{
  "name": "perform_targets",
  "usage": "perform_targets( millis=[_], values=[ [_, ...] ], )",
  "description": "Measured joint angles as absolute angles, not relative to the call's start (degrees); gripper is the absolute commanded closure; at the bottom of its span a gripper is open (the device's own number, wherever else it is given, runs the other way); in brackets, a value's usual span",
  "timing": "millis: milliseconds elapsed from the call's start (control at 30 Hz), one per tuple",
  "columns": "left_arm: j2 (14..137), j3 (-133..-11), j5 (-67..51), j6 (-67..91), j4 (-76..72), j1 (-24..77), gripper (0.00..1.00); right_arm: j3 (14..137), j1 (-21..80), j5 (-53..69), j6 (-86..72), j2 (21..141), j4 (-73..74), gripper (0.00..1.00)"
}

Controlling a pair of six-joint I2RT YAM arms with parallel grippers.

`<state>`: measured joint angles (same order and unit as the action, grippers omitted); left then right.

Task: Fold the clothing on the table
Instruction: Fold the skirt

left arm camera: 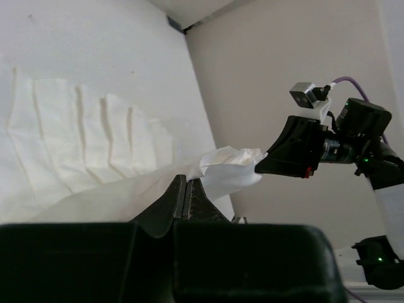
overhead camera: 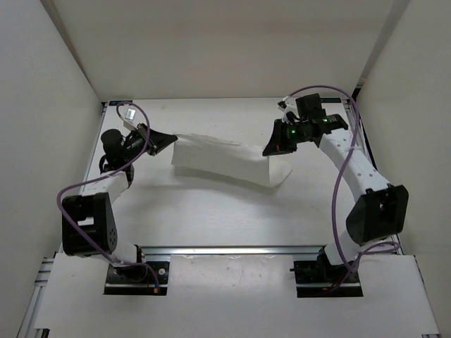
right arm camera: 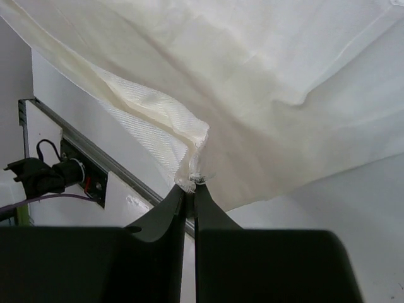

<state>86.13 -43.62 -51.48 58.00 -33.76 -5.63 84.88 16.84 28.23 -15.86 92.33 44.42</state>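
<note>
Top view high, looking down; wrist views close, sharing clothing (overhead camera: 225, 160).

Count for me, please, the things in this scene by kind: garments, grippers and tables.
Garments: 1, the white pleated garment
Grippers: 2, the left gripper and the right gripper, each shut on an end of the garment
Tables: 1, the white table
Total: 4

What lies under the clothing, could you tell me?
Only the white table shows around the clothing, pinched by the left gripper and right gripper; the patch directly beneath is covered.
</note>
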Motion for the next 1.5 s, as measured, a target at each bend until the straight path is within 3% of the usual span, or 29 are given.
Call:
perform_targets(
  millis=[233, 467, 767, 800, 1067, 1100, 1133, 1167, 1200, 1233, 1333, 1433, 1500],
  values=[
    [78.0, -39.8, -53.8, 64.2, -41.1, -6.4, 1.0, 82.9, 18.8, 25.9, -15.7, 82.9, 45.5, 1.0],
    [82.8, -42.1, -54.5, 65.6, -42.5, -4.9, 1.0, 82.6, 14.9, 28.2, -15.9, 83.0, 44.5, 1.0],
    [105.0, -58.5, -42.3, 52.4, -28.6, 4.1, 0.97, 85.8, 9.3, 27.9, -15.8, 106.4, 39.4, 1.0],
    [106.5, -59.0, -40.6, 51.3, -27.0, 4.8, 0.91, 86.7, 8.9, 27.5, -15.8, 109.8, 38.8, 1.0],
    [112.2, -59.1, -28.7, 45.8, -15.3, 6.5, 0.91, 92.7, 9.6, 23.6, -16.2, 121.6, 39.0, 1.0],
    [112.2, -59.1, -27.7, 45.5, -14.5, 6.5, 0.86, 93.8, 9.8, 23.4, -16.2, 121.6, 39.1, 0.9],
    [112.2, -59.2, -26.9, 45.1, -14.0, 6.5, 0.57, 94.9, 10.0, 23.0, -16.2, 121.6, 39.1, 0.83],
    [112.2, -59.4, -26.3, 44.4, -13.4, 6.5, 0.5, 95.9, 10.2, 22.8, -16.1, 121.6, 39.0, 0.76],
    [112.2, -59.6, -24.9, 44.1, -12.8, 6.5, 0.49, 96.8, 10.3, 22.0, -15.9, 121.6, 39.0, 0.73],
    [112.2, -59.7, -24.0, 44.0, -12.4, 6.2, 0.41, 97.4, 10.3, 21.3, -15.9, 121.6, 38.9, 0.72],
    [112.2, -59.3, -23.4, 44.7, -14.0, 5.0, 0.01, 97.1, 10.1, 18.3, -16.0, 121.5, 38.5, 0.68],
    [111.5, -57.6, -25.3, 48.4, -20.4, 3.2, 0.01, 94.8, 10.1, 14.3, -15.9, 119.8, 38.0, 0.65],
    [110.8, -56.5, -26.6, 50.9, -23.9, 1.4, 0.01, 94.6, 10.3, 10.8, -15.8, 118.1, 39.2, 0.57]
  ],
)
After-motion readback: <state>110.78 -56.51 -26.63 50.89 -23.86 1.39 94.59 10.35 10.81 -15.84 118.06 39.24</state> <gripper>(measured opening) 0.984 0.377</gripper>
